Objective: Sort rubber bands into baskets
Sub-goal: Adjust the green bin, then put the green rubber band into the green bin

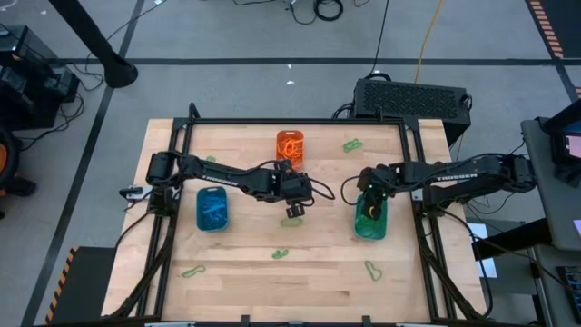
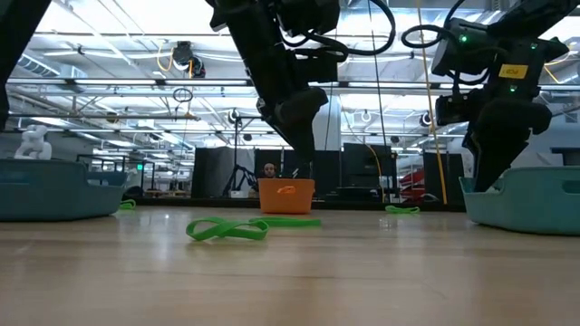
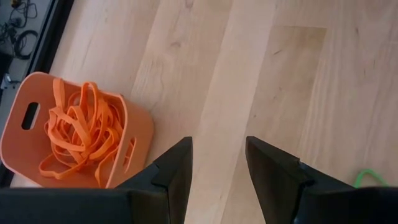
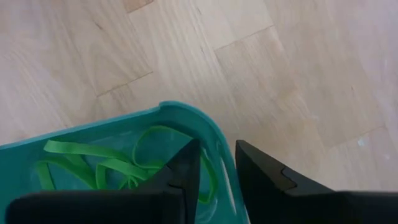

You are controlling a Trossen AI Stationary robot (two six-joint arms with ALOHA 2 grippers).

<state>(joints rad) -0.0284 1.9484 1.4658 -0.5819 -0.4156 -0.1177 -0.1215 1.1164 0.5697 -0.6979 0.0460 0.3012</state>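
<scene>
1. Right now the right claw (image 4: 214,171) hangs over the far rim of the teal-green plastic basket (image 1: 369,223), its fingers a narrow gap apart with nothing visibly pinched between them (a green loop lies just under the tips, inside the tub).
2. Meanwhile the left claw (image 3: 217,171) hovers above bare wood at mid-worktop (image 1: 245,272), fingers parted and empty, near the orange plastic basket (image 1: 290,145).
3. Sorted so far, as I judge it: a tangle of thin orange rubber bands (image 3: 84,134) in the orange tub, thin green rubber bands (image 4: 93,165) in the teal one, and blue loops in the blue plastic basket (image 1: 212,209).
4. Left to do: loose green rubber bands (image 1: 282,253) lie scattered on the worktop, one near the far edge and others toward the near edge, well apart from any tub.
</scene>
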